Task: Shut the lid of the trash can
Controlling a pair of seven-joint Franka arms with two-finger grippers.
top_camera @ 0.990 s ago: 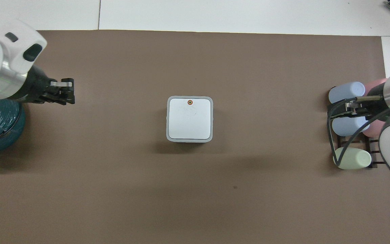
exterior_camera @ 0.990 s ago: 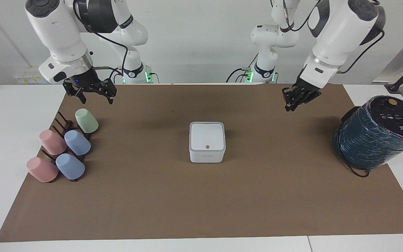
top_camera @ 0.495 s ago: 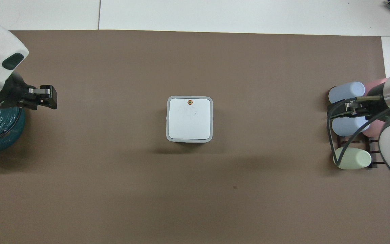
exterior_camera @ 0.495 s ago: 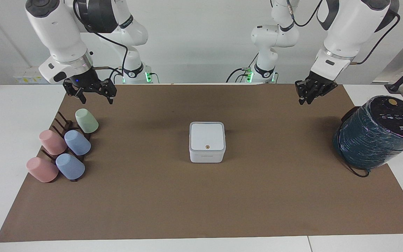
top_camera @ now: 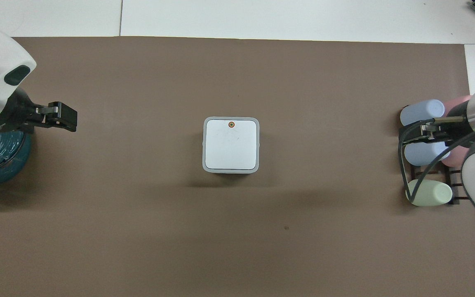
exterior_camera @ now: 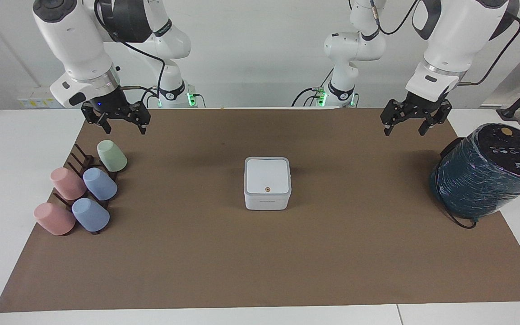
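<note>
The trash can (exterior_camera: 266, 201) is a small white square box in the middle of the brown mat. Its lid (exterior_camera: 267, 175) lies flat on top, orange dot up, and it also shows in the overhead view (top_camera: 231, 145). My left gripper (exterior_camera: 403, 132) hangs open and empty over the mat's edge beside the teal cylinder, well apart from the can; it also shows in the overhead view (top_camera: 63, 119). My right gripper (exterior_camera: 125, 130) waits open and empty over the cup rack, seen in the overhead view (top_camera: 403, 138) too.
A large dark teal wrapped cylinder (exterior_camera: 485, 171) stands at the left arm's end of the table. A dark rack (exterior_camera: 79, 159) with several pastel cups, such as a green cup (exterior_camera: 111, 155), stands at the right arm's end. The brown mat (exterior_camera: 260, 262) covers the table.
My left gripper has drawn back from the can toward the teal cylinder and opened fully, so its fingers now show spread. The can, the lid and the right arm have not moved.
</note>
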